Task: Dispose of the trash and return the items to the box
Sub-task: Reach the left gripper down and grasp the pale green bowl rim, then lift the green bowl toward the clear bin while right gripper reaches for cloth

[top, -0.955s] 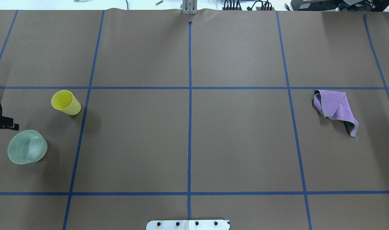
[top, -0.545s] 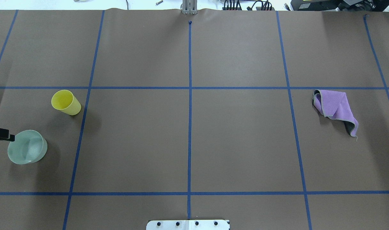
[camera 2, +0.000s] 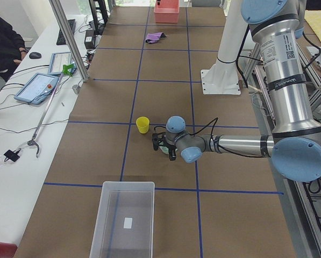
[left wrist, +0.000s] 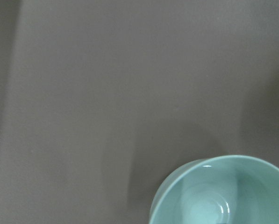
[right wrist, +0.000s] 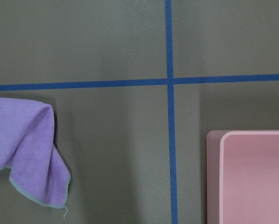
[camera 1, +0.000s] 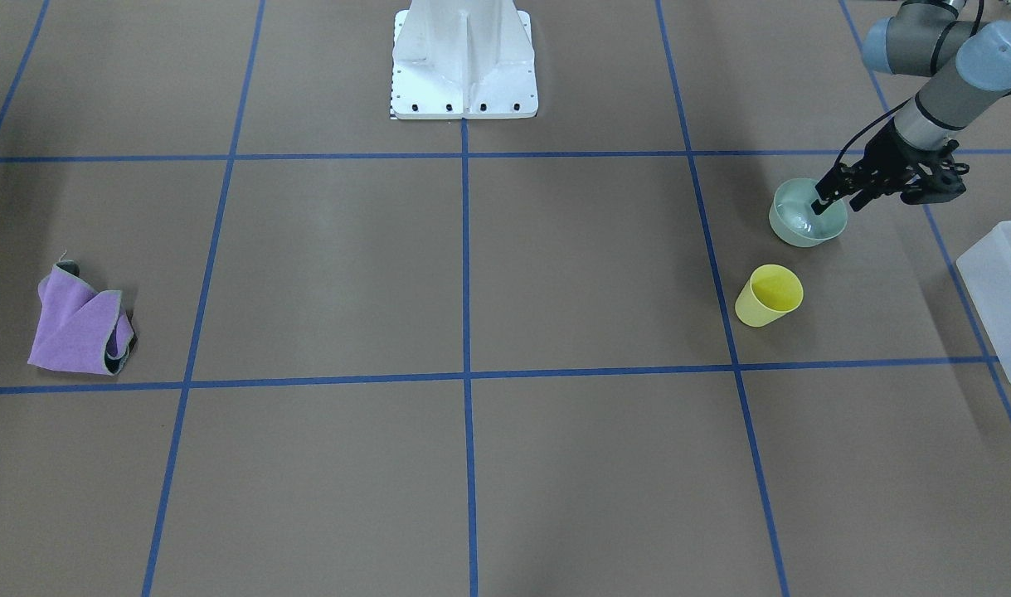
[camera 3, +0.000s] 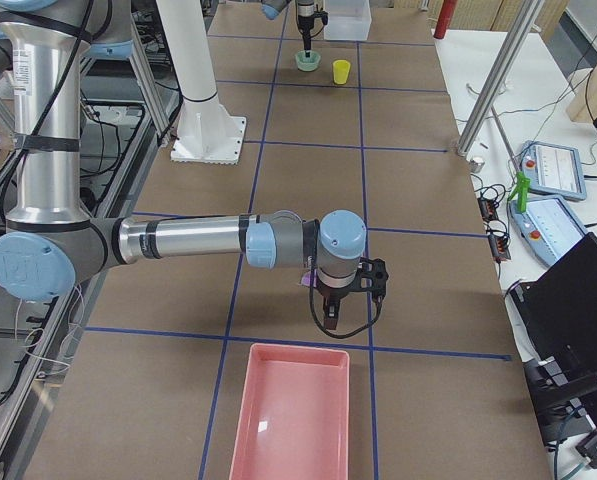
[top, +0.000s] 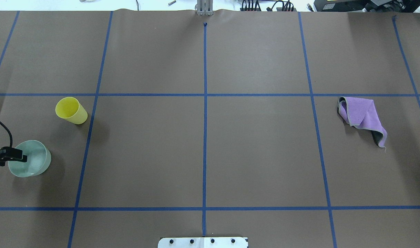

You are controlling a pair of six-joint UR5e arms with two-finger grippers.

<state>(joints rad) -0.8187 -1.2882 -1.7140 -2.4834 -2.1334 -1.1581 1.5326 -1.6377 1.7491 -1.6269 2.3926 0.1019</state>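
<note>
The pale green bowl (camera 1: pixel 804 230) stands upright on the table and also shows in the overhead view (top: pixel 36 165) and the left wrist view (left wrist: pixel 223 196). The yellow cup (camera 1: pixel 769 296) stands upright a short way from it, apart (top: pixel 71 110). My left gripper (camera 1: pixel 838 203) is open at the bowl's rim, one finger inside the bowl and one outside (top: pixel 17 157). The frosted white box (camera 1: pixel 1003 290) stands empty at the table's end (camera 2: pixel 125 220). My right gripper (camera 3: pixel 330 320) hovers above the table, open.
A purple cloth (top: pixel 363 115) lies crumpled on the right half of the table (right wrist: pixel 22 149). A pink tray (camera 3: pixel 288 410) stands at the table's right end (right wrist: pixel 251 177). Blue tape lines grid the brown table cover.
My left gripper has moved from beside the bowl to the bowl's rim, and one finger now reaches into the bowl. Bowl, cup and cloth have not moved.
</note>
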